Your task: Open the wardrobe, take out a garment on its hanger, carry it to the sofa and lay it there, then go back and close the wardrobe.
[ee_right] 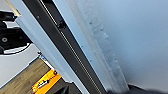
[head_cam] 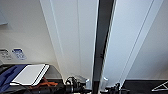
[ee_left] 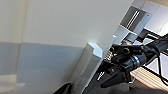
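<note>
Wardrobe [head_cam: 75, 37] doors ajar, dark gap at seam; both end effectors (left [head_cam: 75, 86], right [head_cam: 113, 88]) at handles, both open. White board [head_cam: 30, 74] lies left.

The wardrobe [head_cam: 75, 37] stands directly ahead of both claws, its doors parted by a narrow gap; the left gripper [head_cam: 75, 86] sits left of that gap, the right gripper [head_cam: 113, 88] just right. A flat board [head_cam: 30, 74] lies well left of the left claw.
</note>
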Available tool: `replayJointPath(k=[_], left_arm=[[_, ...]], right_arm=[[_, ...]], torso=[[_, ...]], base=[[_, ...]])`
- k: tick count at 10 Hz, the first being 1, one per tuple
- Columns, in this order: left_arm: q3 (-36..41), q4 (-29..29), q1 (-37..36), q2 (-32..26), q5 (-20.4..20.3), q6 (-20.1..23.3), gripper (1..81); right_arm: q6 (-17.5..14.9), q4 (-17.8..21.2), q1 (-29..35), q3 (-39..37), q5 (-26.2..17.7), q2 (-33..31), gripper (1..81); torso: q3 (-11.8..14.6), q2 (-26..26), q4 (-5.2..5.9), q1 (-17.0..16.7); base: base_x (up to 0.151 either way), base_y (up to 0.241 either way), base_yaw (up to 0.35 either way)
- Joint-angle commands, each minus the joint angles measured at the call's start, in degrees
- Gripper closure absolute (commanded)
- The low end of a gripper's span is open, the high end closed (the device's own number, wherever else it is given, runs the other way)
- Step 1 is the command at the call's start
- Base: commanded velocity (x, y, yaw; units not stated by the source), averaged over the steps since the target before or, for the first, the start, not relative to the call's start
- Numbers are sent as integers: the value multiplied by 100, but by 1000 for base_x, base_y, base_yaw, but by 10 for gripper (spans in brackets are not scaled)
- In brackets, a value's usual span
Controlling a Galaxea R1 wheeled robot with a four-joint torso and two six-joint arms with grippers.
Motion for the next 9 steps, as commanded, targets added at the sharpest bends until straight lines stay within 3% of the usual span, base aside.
replayJointPath(k=[1, 9], left_arm=[[1370, -55, -304, 186, 229, -91, 10], [1950, 95, 48, -491, 220, -91, 10]], right_arm=[[138, -116, 177, 898, 238, 193, 10], [138, -362, -184, 1663, 414, -606, 10]], torso=[[0, 0, 0, 0], [2, 0, 0, 2]], base=[[0, 0, 0], [0, 0, 0]])
